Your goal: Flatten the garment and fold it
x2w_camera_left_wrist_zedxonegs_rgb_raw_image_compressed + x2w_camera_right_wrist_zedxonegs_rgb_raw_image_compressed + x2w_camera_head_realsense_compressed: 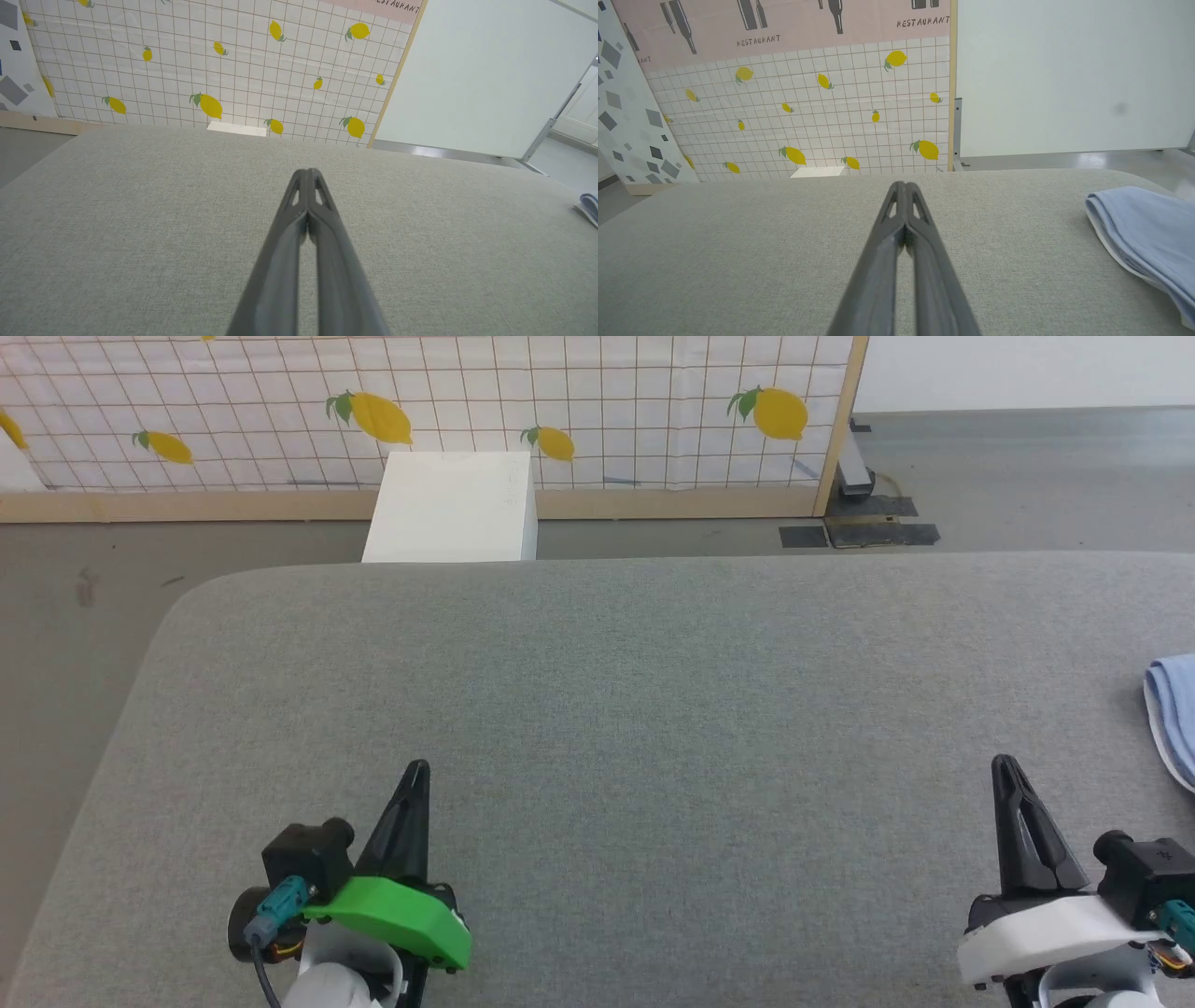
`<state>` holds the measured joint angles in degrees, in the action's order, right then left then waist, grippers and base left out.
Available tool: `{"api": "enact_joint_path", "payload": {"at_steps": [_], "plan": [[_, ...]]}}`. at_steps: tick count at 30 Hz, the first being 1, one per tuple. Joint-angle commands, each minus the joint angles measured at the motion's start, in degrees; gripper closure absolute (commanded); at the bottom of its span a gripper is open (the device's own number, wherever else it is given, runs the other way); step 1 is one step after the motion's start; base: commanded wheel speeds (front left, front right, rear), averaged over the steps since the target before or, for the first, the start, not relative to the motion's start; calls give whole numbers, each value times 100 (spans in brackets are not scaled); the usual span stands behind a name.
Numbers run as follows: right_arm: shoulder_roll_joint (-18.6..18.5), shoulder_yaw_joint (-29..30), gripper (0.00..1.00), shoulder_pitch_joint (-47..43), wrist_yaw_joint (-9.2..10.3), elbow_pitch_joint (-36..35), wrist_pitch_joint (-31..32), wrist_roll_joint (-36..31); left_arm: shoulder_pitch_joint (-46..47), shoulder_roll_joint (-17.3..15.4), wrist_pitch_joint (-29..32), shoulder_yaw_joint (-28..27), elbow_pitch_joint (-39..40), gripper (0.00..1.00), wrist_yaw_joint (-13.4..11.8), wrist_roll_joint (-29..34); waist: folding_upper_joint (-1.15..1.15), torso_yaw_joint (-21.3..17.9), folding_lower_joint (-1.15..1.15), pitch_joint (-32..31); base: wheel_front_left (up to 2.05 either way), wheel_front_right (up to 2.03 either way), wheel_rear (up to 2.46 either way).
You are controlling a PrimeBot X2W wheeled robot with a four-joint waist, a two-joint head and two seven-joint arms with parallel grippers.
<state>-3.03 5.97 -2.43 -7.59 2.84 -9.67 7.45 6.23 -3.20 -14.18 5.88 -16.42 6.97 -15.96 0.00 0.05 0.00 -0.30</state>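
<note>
Both arms sit low at the near edge of the grey padded table (597,691), one toward each near corner of the head view and well apart from each other. The left gripper (419,768) rises from a green wrist cover (401,917) at the near left. Its two dark fingers are pressed together into a single point that aims toward the far side and leans slightly right. In the left wrist view the tips meet with no gap and nothing sits between them. The right gripper (1004,763) rises from a white wrist cover (1041,929) at the near right. Its fingers are likewise closed tip to tip and empty, leaning slightly left as they point away. Both are over bare grey cloth; neither touches it.

The garment (1143,224) lies folded at the right side of the table, to the right of the right gripper and apart from it. It is light blue with a white edge along its left border, and the head view cuts it off at the right. Beyond the table's far edge stand a white box (453,504) and a lemon-patterned panel (597,401)
</note>
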Motion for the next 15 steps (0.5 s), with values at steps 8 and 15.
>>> {"api": "enact_joint_path", "payload": {"at_steps": [8, 15], "plan": [[2, -55, 100, 29, 1, -30, 77, -77, -73, 4, 120, -60, 145, 100, -79, 166, 0, 0, 0, 2, 0, 0, 0], [3, -89, 100, 42, 2, -46, 133, -119, -108, 6, 202, -93, 239, 100, -118, 256, 0, -1, 0, 4, 0, 0, 0]]}}
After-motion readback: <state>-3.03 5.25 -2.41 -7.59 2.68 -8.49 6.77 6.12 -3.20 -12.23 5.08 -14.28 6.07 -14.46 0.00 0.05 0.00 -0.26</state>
